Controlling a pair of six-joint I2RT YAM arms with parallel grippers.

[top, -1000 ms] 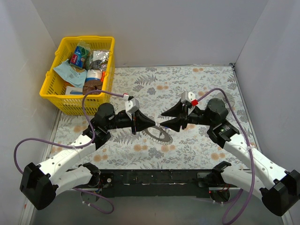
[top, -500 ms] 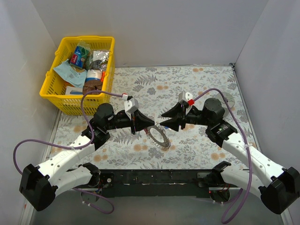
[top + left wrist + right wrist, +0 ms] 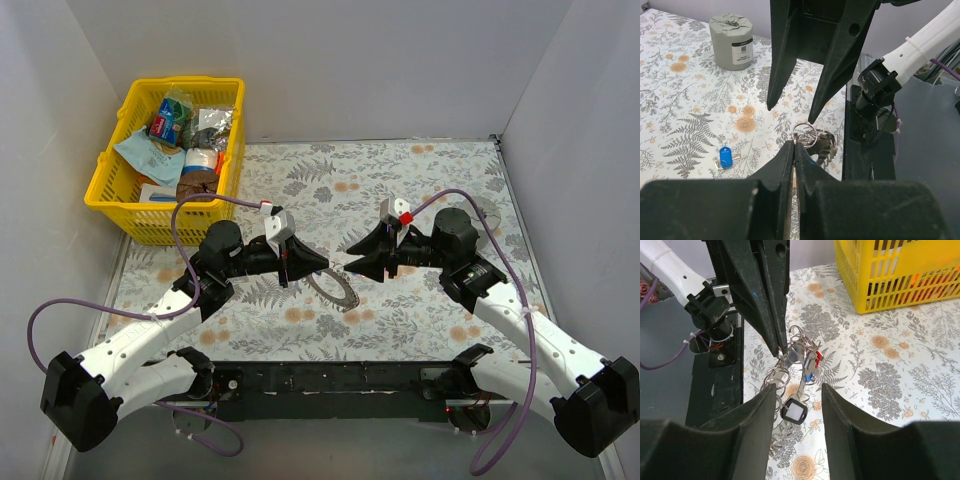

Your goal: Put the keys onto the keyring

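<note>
My left gripper [image 3: 327, 262] is shut on a small silvery loop [image 3: 804, 134] of the keyring [image 3: 336, 288], which hangs from its tips over the floral table. In the right wrist view the keyring [image 3: 777, 376] dangles as a bunch of rings. Among them hang a red-headed key [image 3: 818, 357], a blue-headed key [image 3: 809, 376] and a black tag [image 3: 794, 412]. My right gripper [image 3: 799, 388] faces the left one, open, with its fingers on either side of the bunch and one finger [image 3: 760, 405] close to the rings. Another blue key [image 3: 726, 156] lies loose on the table.
A yellow basket [image 3: 120, 195] full of packets stands at the back left. A squat grey cylinder [image 3: 731, 40] stands on the table beyond the grippers. The black base rail [image 3: 330, 378] runs along the near edge, and white walls enclose the table.
My right gripper has sunk slightly, tips still facing. The keyring now hangs more steeply under the left gripper. The right jaws have narrowed a little.
</note>
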